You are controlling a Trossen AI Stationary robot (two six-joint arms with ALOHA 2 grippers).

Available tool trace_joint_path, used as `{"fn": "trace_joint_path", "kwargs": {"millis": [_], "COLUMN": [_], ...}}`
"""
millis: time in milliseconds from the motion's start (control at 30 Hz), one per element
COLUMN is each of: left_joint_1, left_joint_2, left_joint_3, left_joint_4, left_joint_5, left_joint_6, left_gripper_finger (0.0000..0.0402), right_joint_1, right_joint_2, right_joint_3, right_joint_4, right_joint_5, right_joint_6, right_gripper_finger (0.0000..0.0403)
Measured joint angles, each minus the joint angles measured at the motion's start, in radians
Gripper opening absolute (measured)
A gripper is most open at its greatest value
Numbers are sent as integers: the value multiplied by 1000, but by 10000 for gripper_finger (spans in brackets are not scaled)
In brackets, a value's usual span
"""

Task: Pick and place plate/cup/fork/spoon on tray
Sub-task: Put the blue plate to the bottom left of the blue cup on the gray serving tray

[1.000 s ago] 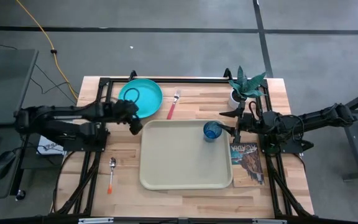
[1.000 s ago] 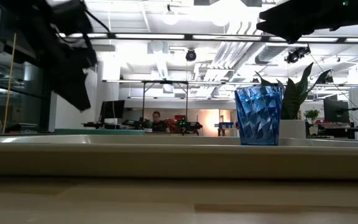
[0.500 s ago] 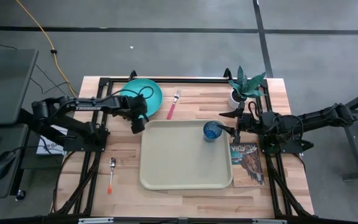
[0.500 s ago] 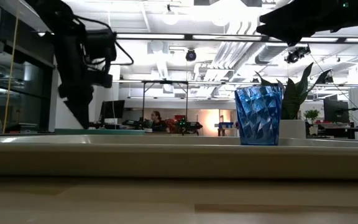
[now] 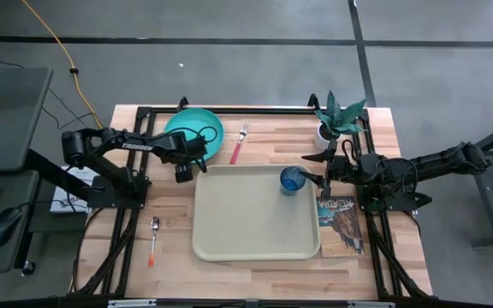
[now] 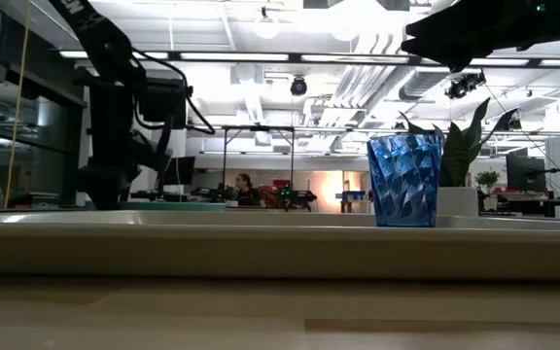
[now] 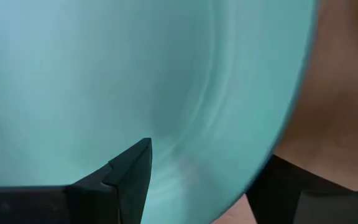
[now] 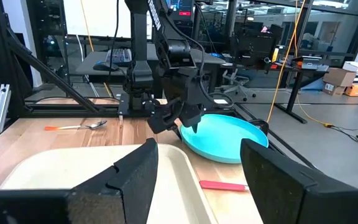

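High view: left gripper [image 5: 187, 166], newly lowered, straddles the round turquoise plastic plate's [image 5: 197, 127] six-o'clock rim, jaws wide; pickup looks imminent.

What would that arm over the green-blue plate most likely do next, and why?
Probably close on the plate's near rim. The left gripper hangs open at that edge, one finger over the dish, one outside. The plate sits off the tray, where the cup already stands.

The blue cup [image 6: 403, 181] stands upright on the tray [image 6: 261, 243]. A dark robot arm [image 6: 120, 117] hangs at the left. A person [image 6: 244, 188] sits far behind.
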State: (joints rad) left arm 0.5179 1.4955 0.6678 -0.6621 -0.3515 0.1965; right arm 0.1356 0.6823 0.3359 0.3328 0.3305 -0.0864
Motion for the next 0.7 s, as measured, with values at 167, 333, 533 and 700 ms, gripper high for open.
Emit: {"fn": "trace_joint_path", "kwargs": {"millis": [167, 333, 533, 700], "left_joint_1": [-1, -9, -34, -95], "left_joint_2": [15, -4, -34, -72], "left_joint_3": [3, 24, 75, 146], "left_joint_4": [2, 0, -37, -136], "left_joint_5": [-2, -12, -35, -95], "left_joint_6": [8, -22, -49, -86], "left_gripper_finger": [180, 59, 13, 3], "right_joint_1": [0, 0, 0, 0], "right_joint_2": [0, 0, 0, 0], "right_joint_3": [0, 0, 0, 0], "right_joint_4": [0, 0, 0, -1], "right_joint_5": [0, 0, 0, 0], "right_joint_6": [0, 0, 0, 0], "right_gripper_finger": [220, 220, 220, 220]}}
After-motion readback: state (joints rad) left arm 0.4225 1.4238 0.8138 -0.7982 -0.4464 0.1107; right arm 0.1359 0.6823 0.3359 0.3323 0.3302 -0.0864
